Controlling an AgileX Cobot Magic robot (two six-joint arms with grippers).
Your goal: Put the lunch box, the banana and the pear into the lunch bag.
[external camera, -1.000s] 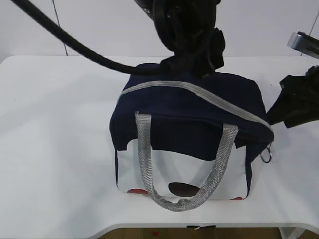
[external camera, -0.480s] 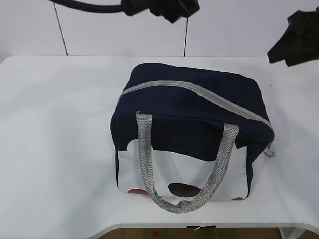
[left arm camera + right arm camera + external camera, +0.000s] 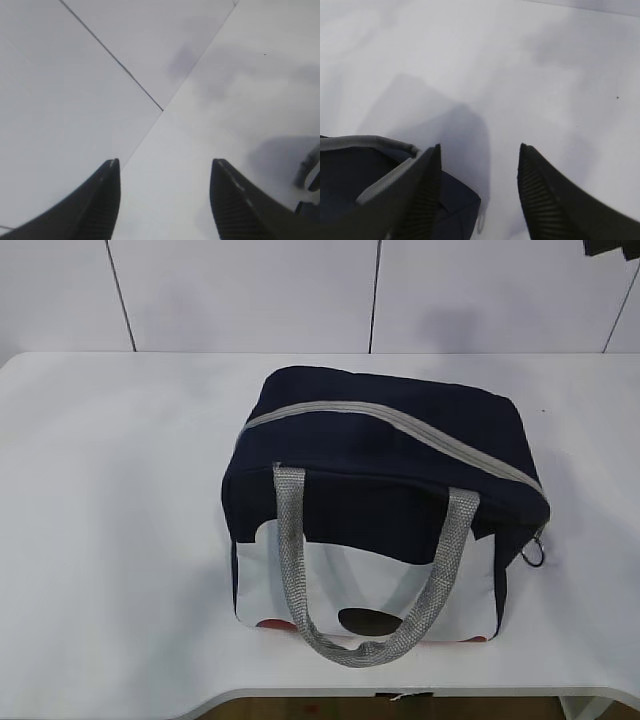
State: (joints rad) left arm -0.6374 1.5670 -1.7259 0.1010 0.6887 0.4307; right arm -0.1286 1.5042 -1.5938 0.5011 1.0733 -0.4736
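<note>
Lunch bag (image 3: pixel 385 510) zipped, centre of worktop (image 3: pixel 110 540); exterior view shows only a bit of the right end effector, at its top right edge. Left end effector (image 3: pixel 165 200): fingers apart, empty, over bare worktop. Right end effector (image 3: pixel 479 192): apart, empty, above the bag's corner.
</note>
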